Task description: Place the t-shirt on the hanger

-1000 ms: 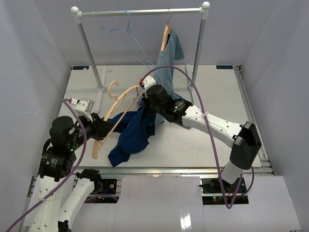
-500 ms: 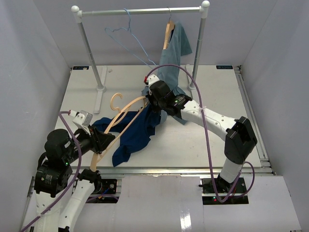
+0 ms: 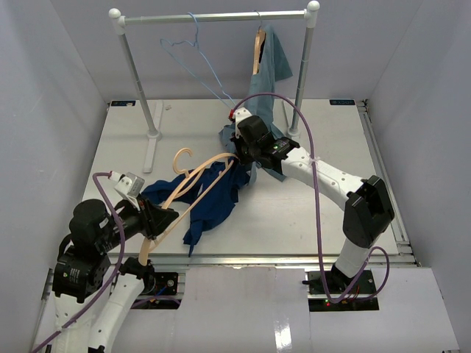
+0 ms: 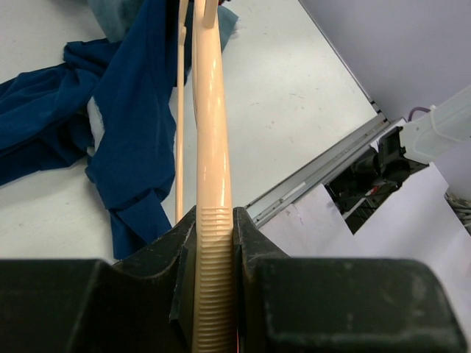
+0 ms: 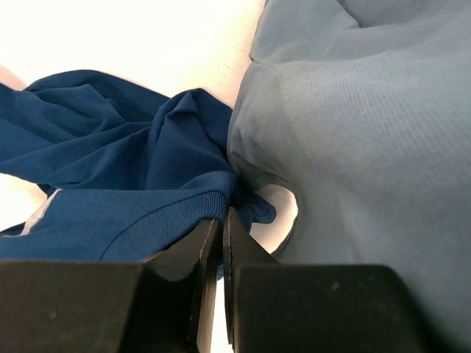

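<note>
Fingers (image 4: 254, 246) of the left gripper (image 4: 213, 228) clamp the hanger (image 4: 210, 110) at its near-left tip — its long axis runs far-right toward the right gripper (image 5: 221, 220), pinched shut on the t-shirt (image 5: 132, 169), which trails alongside the hanger.

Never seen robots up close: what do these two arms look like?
The left arm and right arm have white shells and chunky black joints. A purple cable loops along each. The left gripper and right gripper are black and blocky.
</note>
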You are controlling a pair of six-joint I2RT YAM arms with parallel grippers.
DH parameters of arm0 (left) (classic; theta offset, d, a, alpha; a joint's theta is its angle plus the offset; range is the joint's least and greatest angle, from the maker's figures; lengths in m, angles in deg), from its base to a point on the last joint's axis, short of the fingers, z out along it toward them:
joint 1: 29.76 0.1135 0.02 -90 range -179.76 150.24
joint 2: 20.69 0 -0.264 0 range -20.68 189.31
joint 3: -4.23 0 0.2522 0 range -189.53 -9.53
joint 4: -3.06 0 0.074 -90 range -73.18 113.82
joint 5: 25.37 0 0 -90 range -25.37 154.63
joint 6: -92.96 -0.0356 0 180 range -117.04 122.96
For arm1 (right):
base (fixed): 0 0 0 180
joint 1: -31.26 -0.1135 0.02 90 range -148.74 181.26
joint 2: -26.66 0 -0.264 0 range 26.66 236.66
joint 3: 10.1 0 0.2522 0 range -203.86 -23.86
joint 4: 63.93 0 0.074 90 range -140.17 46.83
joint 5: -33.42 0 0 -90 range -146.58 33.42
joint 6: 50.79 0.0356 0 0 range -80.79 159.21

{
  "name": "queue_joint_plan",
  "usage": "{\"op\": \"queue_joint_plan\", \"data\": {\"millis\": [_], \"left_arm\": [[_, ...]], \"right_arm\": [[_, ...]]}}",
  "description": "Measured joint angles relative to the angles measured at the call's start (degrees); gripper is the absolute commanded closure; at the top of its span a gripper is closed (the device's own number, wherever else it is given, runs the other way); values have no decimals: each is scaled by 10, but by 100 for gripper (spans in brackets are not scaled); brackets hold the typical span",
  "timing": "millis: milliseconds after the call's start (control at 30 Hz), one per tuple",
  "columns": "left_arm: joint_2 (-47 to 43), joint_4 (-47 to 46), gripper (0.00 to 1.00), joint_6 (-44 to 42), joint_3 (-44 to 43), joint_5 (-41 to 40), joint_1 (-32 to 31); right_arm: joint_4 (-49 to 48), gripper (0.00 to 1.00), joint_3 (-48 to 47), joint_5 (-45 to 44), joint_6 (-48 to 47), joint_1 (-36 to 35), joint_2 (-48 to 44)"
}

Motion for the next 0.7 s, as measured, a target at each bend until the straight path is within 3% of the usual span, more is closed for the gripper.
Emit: {"op": "queue_joint_plan", "data": {"millis": [700], "left_arm": [[10, -22, 100, 1, 41, -26, -4]], "right_arm": [[-1, 92, 1, 16, 10, 2, -15]]}}
